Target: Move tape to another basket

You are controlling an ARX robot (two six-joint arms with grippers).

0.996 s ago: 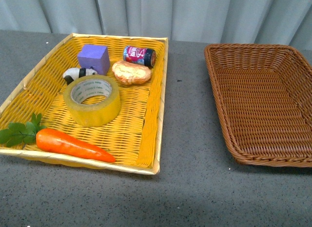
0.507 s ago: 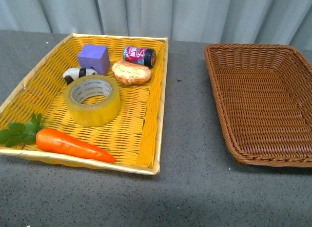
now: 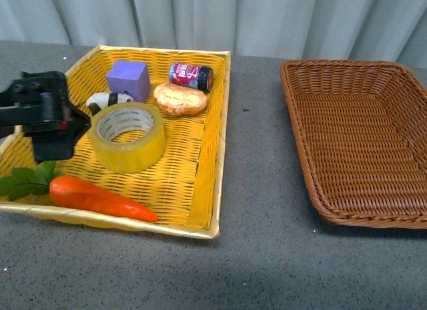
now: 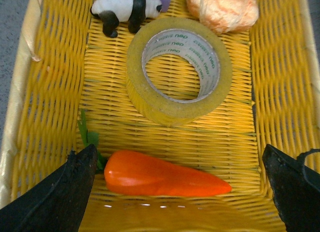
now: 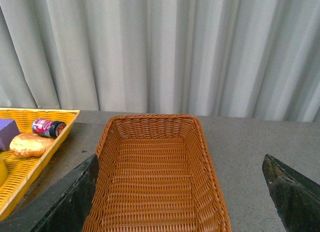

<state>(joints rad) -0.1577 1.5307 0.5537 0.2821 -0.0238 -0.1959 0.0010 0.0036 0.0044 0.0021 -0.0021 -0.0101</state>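
Observation:
The tape [image 3: 127,135], a wide yellowish roll with a white core printed in green, lies flat in the yellow tray basket [image 3: 200,190]. It also shows in the left wrist view [image 4: 179,70]. My left gripper [image 3: 57,123] is open, just left of the tape, above the tray. In the left wrist view its gap [image 4: 180,192] is over the orange carrot [image 4: 160,174], short of the tape. The brown wicker basket [image 3: 363,140] stands empty at the right. My right gripper [image 5: 180,192] is open above the basket [image 5: 155,177] and does not show in the front view.
The yellow tray also holds a purple cube [image 3: 128,79], a panda figure [image 3: 103,101], a bread roll [image 3: 179,99], a small can [image 3: 191,75] and a carrot [image 3: 100,198] with green leaves [image 3: 27,180]. Grey curtains hang behind the grey table.
My left gripper has come into the front view from the left and now hangs over the yellow tray beside the tape. Nothing in the baskets has moved.

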